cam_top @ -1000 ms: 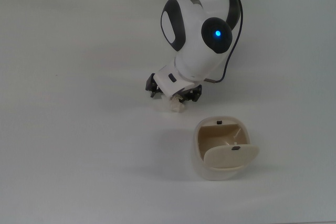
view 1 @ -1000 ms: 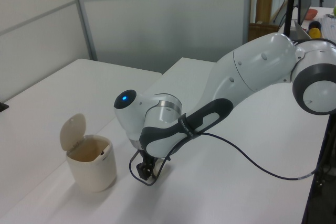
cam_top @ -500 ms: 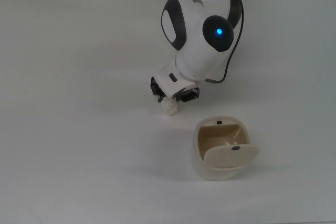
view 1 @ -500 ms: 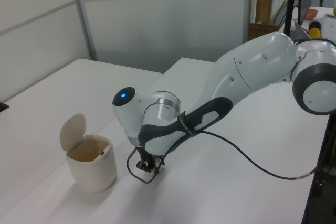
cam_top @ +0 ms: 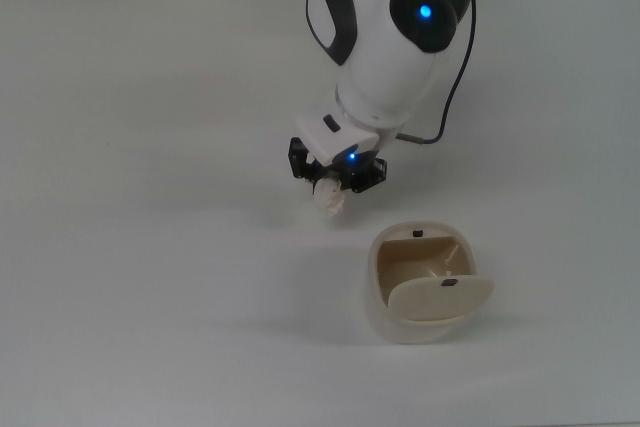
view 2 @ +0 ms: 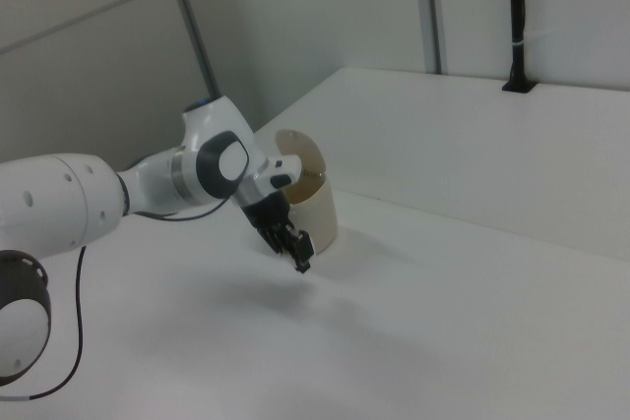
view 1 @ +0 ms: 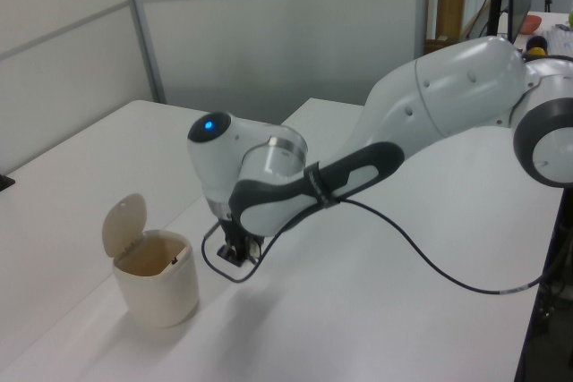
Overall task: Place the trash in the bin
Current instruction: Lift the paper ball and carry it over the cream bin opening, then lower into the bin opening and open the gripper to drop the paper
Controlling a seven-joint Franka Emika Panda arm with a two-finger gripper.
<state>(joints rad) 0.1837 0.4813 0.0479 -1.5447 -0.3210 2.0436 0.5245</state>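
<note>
Lifted since a second ago: trash (cam_top: pixel 329 199) now clear of the table (cam_top: pixel 130 247), carried up with the gripper (cam_top: pixel 335 187), which before sat low around it on the surface. Bin (cam_top: pixel 425 287) unmoved.

Small crumpled cream-white wad, roughly as wide as long, no clear long axis; in the top view hangs just below the gripper, poking out toward the bottom of the picture. Pinched between the two dark fingers, closed on it. Faint shadow on the table beneath, seen in the right view, so held in the air and not resting. Wad itself hard to make out in the left view and the right view.

Gripper (view 1: pixel 235 252) pointing down from the white wrist, a blue light glowing on the arm (cam_top: pixel 385 37) above. Black cable (view 1: pixel 430 261) looping from the arm.

Bin standing upright on the table, near the gripper: at the top view's lower right of it, at the left view's left (view 1: pixel 157 288), behind it in the right view (view 2: pixel 313 206). Not touching. Flap lid (cam_top: pixel 440 297) swung open, a small dark mark on it. Inside of the bin tan and bare as far as visible.
</note>
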